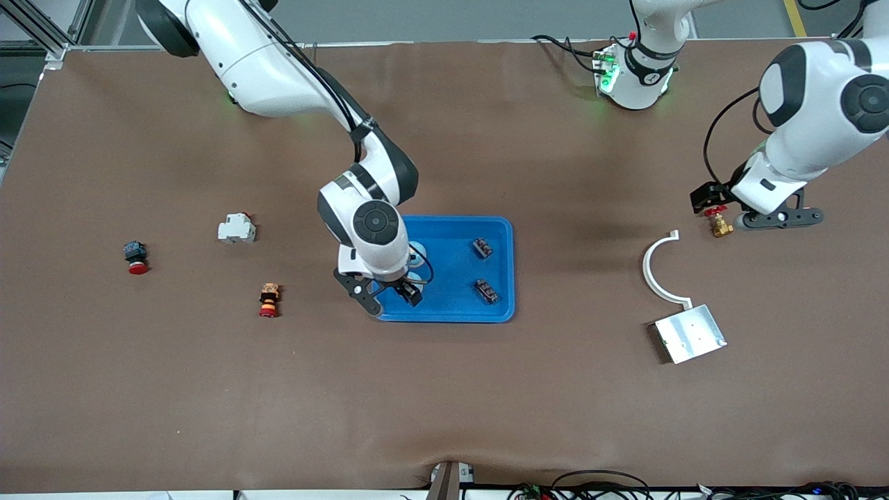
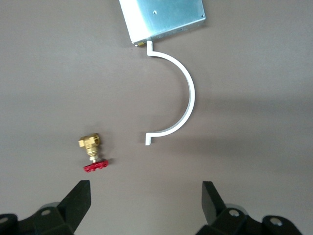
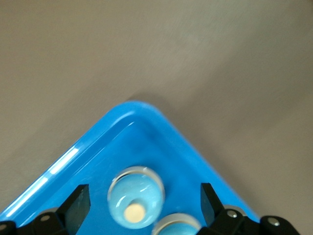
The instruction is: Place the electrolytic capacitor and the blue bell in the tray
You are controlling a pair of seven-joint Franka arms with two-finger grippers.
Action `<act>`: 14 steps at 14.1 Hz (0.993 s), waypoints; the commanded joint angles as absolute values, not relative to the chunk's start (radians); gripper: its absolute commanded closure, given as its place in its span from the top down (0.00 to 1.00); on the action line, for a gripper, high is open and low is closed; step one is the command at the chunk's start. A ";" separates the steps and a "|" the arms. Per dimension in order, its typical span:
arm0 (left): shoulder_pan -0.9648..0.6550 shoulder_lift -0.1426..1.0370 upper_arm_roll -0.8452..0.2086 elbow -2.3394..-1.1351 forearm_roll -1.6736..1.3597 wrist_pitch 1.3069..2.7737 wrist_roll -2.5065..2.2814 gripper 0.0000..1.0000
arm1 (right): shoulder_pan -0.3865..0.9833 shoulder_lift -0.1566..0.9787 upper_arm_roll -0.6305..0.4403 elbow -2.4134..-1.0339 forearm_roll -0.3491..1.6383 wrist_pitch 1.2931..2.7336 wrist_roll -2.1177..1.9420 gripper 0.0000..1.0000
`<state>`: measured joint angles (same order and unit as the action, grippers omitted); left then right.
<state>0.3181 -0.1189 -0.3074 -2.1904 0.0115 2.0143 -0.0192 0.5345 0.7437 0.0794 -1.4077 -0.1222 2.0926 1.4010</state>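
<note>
Right wrist view: right gripper (image 3: 139, 208) spread wide, grasping nothing, over tray (image 1: 500, 239) corner with two blue bells (image 3: 136, 196) inside. Left gripper (image 2: 145, 203) also wide, empty, over table near brass valve (image 2: 92, 152), beside white bracket (image 2: 182, 100).

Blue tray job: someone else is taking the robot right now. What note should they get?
Right gripper: open, empty, low over the tray's corner, above two blue bells lying in it.
Left gripper: open, empty, moving over the table by a brass valve.
Two dark parts, likely the capacitors, lie in the tray too.
To do: probably just lift the right arm clear.
</note>
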 commanded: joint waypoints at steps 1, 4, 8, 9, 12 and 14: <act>0.342 -0.078 -0.310 -2.039 -0.012 1.884 0.021 1.00 | 0.477 0.663 0.092 -1.419 -0.137 1.976 1.271 1.00; 0.342 -0.016 -0.308 -1.886 -0.012 1.769 0.008 1.00 | 0.420 0.603 0.094 -1.422 -0.130 1.913 1.134 1.00; 0.362 0.055 -0.308 -1.703 -0.012 1.654 0.008 1.00 | 0.335 0.529 0.095 -1.420 -0.129 1.846 0.880 1.00; 0.362 0.066 -0.310 -1.674 -0.012 1.645 0.006 1.00 | 0.309 0.509 0.094 -1.420 -0.129 1.813 0.809 1.00; 0.364 0.075 -0.308 -1.644 -0.012 1.638 0.005 1.00 | 0.201 0.456 0.094 -1.420 -0.129 1.750 0.515 1.00; 0.365 0.075 -0.308 -1.651 -0.012 1.637 0.005 1.00 | 0.144 0.439 0.094 -1.424 -0.129 1.732 0.372 1.00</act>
